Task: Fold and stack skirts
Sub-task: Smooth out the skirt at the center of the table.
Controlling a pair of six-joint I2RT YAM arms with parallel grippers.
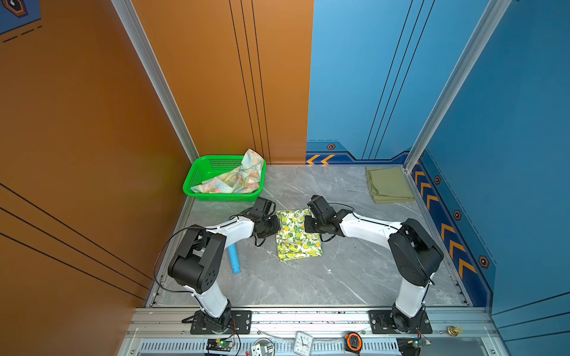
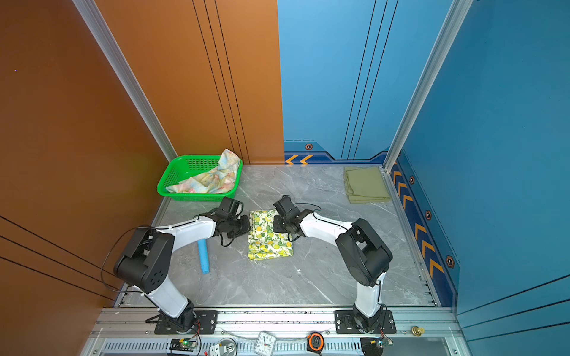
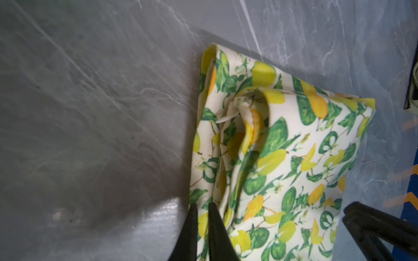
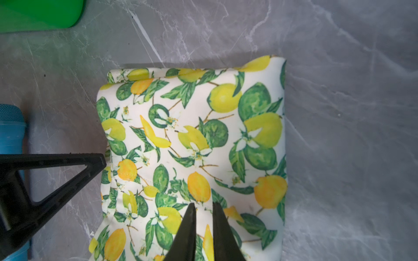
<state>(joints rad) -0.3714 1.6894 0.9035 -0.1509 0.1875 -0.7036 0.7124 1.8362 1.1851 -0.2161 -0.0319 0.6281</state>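
Grey marble tabletop (image 1: 354,271) is spread under both arms. Beyond the left gripper (image 3: 202,208), at the far corner, the green basket (image 1: 192,175) is seen, and the pastel flowered skirt (image 1: 237,178) is heaped inside it, one corner draped over the rim. Far out past the right gripper (image 4: 203,205), the olive skirt (image 1: 390,185) is laid folded by the wall. Between the two grippers the lemon skirt (image 1: 297,235) is folded on the table, and it's pinched from one side: its edge is clamped in the left jaws, and cloth on the opposite side is under the part-open, empty right jaws. Behind the left gripper, under that arm, the blue toy (image 1: 233,259) is seen lying.
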